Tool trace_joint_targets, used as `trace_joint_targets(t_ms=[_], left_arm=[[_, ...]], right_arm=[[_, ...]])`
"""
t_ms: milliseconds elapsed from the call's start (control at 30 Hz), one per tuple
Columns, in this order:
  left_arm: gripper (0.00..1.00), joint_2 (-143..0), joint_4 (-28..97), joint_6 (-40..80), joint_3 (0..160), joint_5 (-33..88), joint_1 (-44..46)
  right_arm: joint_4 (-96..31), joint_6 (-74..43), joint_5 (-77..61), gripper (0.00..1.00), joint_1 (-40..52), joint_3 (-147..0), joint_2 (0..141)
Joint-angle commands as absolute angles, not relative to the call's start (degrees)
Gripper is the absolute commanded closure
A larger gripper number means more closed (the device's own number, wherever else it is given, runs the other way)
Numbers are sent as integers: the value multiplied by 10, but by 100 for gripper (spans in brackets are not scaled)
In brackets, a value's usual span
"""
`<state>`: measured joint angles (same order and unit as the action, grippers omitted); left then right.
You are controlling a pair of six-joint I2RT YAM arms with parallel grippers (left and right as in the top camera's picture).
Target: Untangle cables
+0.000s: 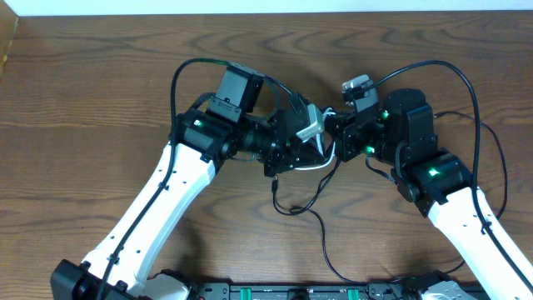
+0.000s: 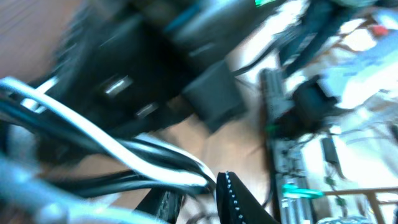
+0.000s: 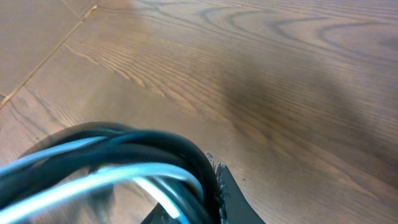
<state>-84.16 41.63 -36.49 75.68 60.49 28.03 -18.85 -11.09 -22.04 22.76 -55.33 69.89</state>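
The wooden table (image 1: pixel 100 83) carries both of my arms, which meet at its centre: left arm (image 1: pixel 166 192) reaching in from the lower left, right arm (image 1: pixel 466 208) from the lower right. My left gripper (image 1: pixel 306 137) and right gripper (image 1: pixel 340 129) sit just beside each other, tips facing. The black cord (image 1: pixel 322 237) has its long axis running roughly from the grippers toward the near edge of the table. It hangs below my left gripper, bends right, then trails down to the near edge. The white cord (image 1: pixel 310 166) is far shorter and lies in a shallow curve directly under my left gripper, running left to right. In the right wrist view both cords arc in from the left and drop between my fingers against the serrated pad (image 3: pixel 231 198); the right gripper is clamped on the black cord, with the white one alongside. In the left wrist view the picture is blurred. Both cords cross from upper left to the fingertip (image 2: pixel 239 199), but I cannot tell whether that gripper is clamped or released. One small plug end (image 1: pixel 275 190) points toward the far edge, below my left gripper.
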Motion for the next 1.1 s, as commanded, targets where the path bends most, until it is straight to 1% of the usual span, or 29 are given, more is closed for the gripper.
trace_joint_targets(t_ms=[0, 133, 233, 300, 367, 433, 667, 767, 800, 867, 933, 1000, 1067], left_arm=[[78, -841, 414, -445, 761, 788, 303], [77, -841, 411, -446, 761, 788, 303], [78, -841, 411, -445, 761, 763, 303], [78, -841, 411, -442, 761, 738, 303], [78, -841, 411, -427, 761, 686, 303], [81, -841, 411, -383, 761, 600, 303], [81, -841, 412, -113, 761, 193, 299], [81, -841, 413, -51, 761, 97, 299], [75, -841, 413, -36, 761, 83, 299], [73, -841, 412, -23, 761, 81, 299], [73, -841, 413, -14, 761, 81, 299], [72, -841, 412, -11, 761, 81, 299], [71, -841, 412, -11, 761, 84, 299]], right_arm=[[-189, -106, -227, 99, 236, -557, 698], [-187, -100, -254, 99, 236, -557, 698], [-191, -91, -260, 99, 236, -557, 698], [-191, -91, -260, 99, 236, -557, 698], [-192, -80, -259, 99, 236, -557, 698], [-194, -76, -251, 99, 236, -557, 698], [-215, -76, -211, 99, 236, -557, 698], [-214, -76, -212, 99, 236, -557, 698], [-214, -76, -215, 99, 236, -557, 698], [-214, -74, -216, 98, 236, -557, 698], [-214, -73, -222, 92, 236, -557, 698], [-211, -61, -242, 82, 236, -557, 698], [-212, -55, -246, 82, 236, -557, 698]])
